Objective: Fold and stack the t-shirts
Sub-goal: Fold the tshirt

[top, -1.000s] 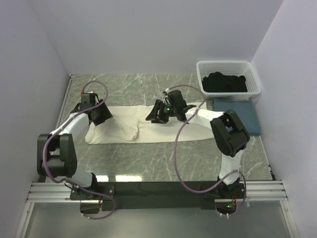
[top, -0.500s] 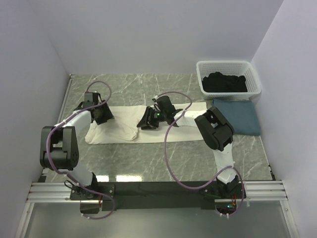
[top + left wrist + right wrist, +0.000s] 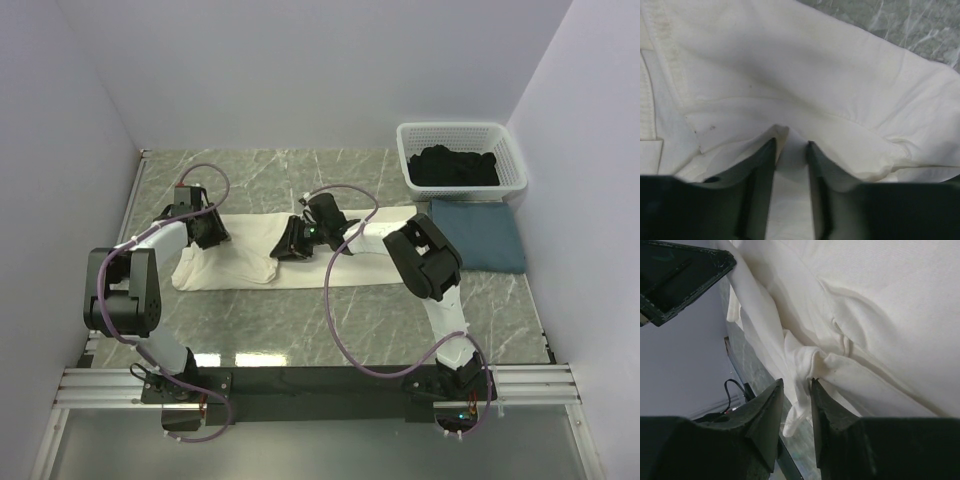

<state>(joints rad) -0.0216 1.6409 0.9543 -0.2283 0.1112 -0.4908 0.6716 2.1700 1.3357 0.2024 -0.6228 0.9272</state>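
My left gripper (image 3: pixel 790 146) and right gripper (image 3: pixel 797 384), jaws narrow, each pinch a fold of the large cream-white cloth t-shirt (image 3: pixel 240 262) spread across the frame's centre on the grey marbled table (image 3: pixel 300 320).

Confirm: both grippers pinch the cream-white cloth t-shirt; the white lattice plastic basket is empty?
No: top external view shows a black cloth shirt in the white lattice plastic basket. The pinch on the cream-white t-shirt stands.

Spread t-shirt (image 3: pixel 250 252) lies left of folded t-shirt (image 3: pixel 485 237), basket (image 3: pixel 450 127) behind.
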